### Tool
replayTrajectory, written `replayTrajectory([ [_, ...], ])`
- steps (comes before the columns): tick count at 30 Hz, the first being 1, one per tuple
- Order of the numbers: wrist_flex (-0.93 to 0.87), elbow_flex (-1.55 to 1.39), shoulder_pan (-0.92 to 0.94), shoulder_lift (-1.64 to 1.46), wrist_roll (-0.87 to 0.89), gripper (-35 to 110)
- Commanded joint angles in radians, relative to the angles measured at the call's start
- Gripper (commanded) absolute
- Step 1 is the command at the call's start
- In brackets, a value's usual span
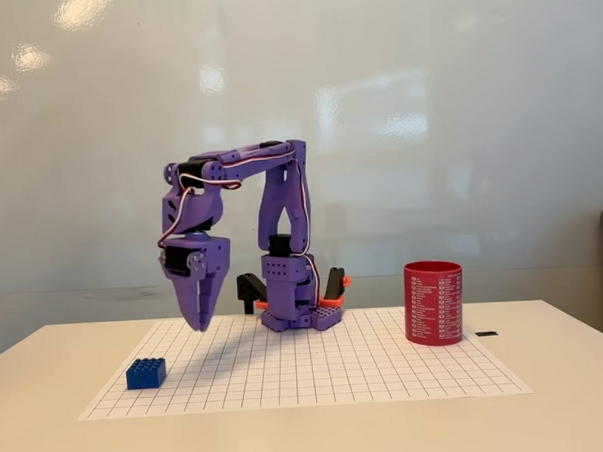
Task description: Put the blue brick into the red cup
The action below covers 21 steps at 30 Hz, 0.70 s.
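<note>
White gridded paper covers the table. Above it hangs the purple gripper (200, 315), jaws together and empty. Best to open wide and descend squarely over the blue brick (147, 373), lying front-left, well apart from the red cup (434, 302).

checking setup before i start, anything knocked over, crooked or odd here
Nothing stands out. The red cup stands upright, the blue brick sits flat on the grid mat, and the gripper hangs above the mat, holding nothing.
</note>
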<state>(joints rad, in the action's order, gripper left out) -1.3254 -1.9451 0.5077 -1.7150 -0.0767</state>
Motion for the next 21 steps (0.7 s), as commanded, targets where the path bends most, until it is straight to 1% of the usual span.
replayTrajectory([
  [1,-0.011,-0.080,0.014,-0.049,-0.017,-1],
  [6,0.032,-0.094,0.035,-0.054,-0.034,-1],
  [11,0.158,-0.091,0.048,-0.054,-0.029,-1],
  [21,0.314,-0.192,0.107,-0.038,-0.054,-1],
])
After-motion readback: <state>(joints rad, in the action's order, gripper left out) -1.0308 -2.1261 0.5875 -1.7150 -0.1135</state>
